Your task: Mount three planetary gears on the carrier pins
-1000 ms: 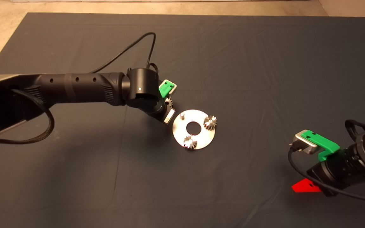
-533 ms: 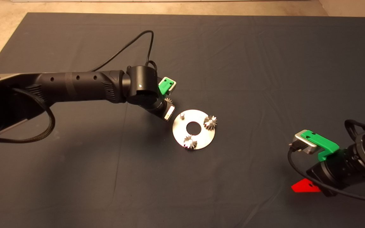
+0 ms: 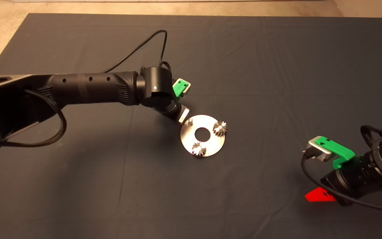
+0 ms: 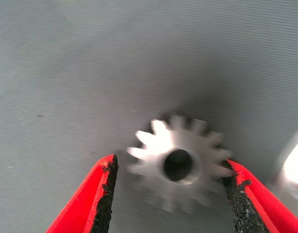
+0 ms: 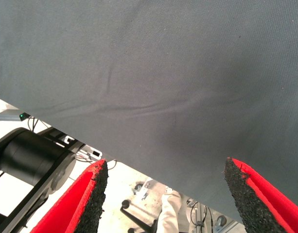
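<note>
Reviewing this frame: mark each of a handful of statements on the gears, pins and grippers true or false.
1. Two planetary gears sit on the disc. True.
2. All three carrier pins carry gears. False: one pin is bare.
3. The third gear lies between the left gripper's fingers. True.
4. The right gripper is over the disc. False: it waits at the mat's lower right, open.
5. The disc has no centre hole. False: it has one.
</note>
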Available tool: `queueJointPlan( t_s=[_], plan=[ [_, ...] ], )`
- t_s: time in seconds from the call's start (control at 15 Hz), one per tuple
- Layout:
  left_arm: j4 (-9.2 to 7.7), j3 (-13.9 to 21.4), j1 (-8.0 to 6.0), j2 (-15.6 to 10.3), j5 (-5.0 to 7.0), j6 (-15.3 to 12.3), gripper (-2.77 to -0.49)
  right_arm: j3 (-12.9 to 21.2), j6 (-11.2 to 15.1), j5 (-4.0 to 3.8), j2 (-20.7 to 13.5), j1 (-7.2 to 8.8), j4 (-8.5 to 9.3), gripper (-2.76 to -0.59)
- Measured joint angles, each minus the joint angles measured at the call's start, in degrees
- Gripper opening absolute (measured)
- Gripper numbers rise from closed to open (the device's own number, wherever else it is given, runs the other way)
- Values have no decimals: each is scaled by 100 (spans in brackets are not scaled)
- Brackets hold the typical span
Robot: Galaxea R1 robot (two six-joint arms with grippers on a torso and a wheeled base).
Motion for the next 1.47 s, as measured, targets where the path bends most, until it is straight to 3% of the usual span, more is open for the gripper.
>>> queueJointPlan(
  t_s=[0.33,0.67,1.27,1.47],
  plan=[
    [0,-15,0,-33,-100,26,-188,0,0,0,0,0,0,-160],
    [-5,-15,0,-30,-188,41,-214,0,0,0,2,0,0,-160],
    [-5,-15,0,-33,-221,41,-233,0,0,0,2,0,0,-160],
    [-5,-15,0,-33,-221,41,-238,0,0,67,2,0,0,-160]
  ],
)
